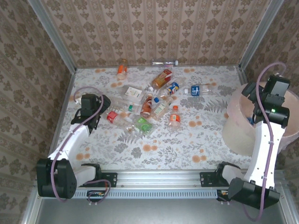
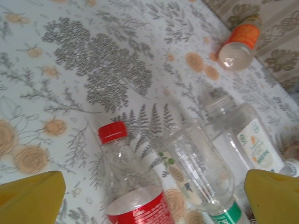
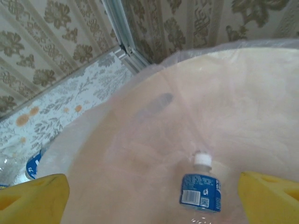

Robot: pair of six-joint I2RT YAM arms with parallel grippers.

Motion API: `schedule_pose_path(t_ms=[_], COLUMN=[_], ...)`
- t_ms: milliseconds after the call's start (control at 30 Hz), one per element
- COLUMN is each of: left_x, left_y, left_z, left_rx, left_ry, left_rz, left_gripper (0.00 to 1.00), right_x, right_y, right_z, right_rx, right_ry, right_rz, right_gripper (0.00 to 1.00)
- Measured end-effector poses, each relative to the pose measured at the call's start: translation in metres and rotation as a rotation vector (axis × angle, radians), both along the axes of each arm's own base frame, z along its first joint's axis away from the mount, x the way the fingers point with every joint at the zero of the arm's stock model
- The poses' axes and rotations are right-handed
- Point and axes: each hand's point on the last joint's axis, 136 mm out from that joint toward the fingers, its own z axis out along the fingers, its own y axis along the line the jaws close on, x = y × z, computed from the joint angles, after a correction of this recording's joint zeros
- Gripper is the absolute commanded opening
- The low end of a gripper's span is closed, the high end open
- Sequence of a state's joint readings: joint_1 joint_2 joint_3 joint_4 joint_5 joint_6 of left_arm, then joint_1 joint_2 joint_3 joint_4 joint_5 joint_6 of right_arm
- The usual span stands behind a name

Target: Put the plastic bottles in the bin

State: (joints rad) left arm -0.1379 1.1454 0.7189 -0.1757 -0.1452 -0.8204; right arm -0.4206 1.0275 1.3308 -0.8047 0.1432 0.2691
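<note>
Barely started, by my reading: one in, rest to go. Right pincer (image 3: 152, 198) spread, empty, above bin (image 3: 243, 93); blue-label bottle (image 3: 200, 189) inside. Left pincer (image 2: 153, 198) spread wide over red-capped bottle (image 2: 122, 163), not gripping. About dozen plastic bottles (image 1: 160, 108) scattered on tabletop (image 1: 187, 144). Orange-label bottle (image 1: 122, 68) farthest, near back wall.

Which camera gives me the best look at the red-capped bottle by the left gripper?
Left wrist: the red-capped bottle lies close up, cap and red label plain, just ahead of the open left gripper. Top external shows it small, beside that gripper. Right wrist looks into the bin.
</note>
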Motion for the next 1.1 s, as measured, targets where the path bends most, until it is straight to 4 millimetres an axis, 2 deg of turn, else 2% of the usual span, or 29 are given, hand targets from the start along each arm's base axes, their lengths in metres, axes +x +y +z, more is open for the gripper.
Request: schedule_pose_path(t_ms=[133,200,333,400,533,700,867,967,1100], left_x=[-0.010,-0.014,-0.022,-0.024,-0.029,-0.036,-0.050,-0.057,-0.059], left_y=[0.005,0.007,0.008,0.008,0.001,-0.046,-0.102,-0.132,-0.160], left_z=[-0.008,-0.012,-0.020,-0.022,-0.026,-0.013,0.000,-0.010,-0.032], left_rx=[-0.002,-0.011,-0.033,-0.045,-0.078,-0.097,-0.124,-0.146,-0.146], left_ry=[0.060,0.087,0.126,0.138,0.167,0.183,0.204,0.272,0.401], left_rz=[0.040,0.057,0.084,0.093,0.099,0.017,-0.082,-0.129,-0.160], left_gripper=[1.00,1.00,1.00,1.00,1.00,1.00,1.00,1.00,1.00], right_x=[-0.007,-0.005,0.005,0.012,0.024,0.032,0.039,0.044,0.048], right_y=[0.014,0.032,0.081,0.111,0.159,0.213,0.250,0.264,0.283], right_z=[0.025,0.043,0.066,0.069,0.065,0.056,0.028,0.000,-0.038], right_rx=[-0.021,-0.021,0.002,0.029,0.083,0.148,0.177,0.200,0.208], right_ry=[-0.100,-0.184,-0.357,-0.425,-0.475,-0.491,-0.432,-0.369,-0.273], right_rz=[0.025,0.098,0.297,0.422,0.611,0.806,0.912,0.937,0.968], right_gripper=[1.00,1.00,1.00,1.00,1.00,1.00,1.00,1.00,1.00])
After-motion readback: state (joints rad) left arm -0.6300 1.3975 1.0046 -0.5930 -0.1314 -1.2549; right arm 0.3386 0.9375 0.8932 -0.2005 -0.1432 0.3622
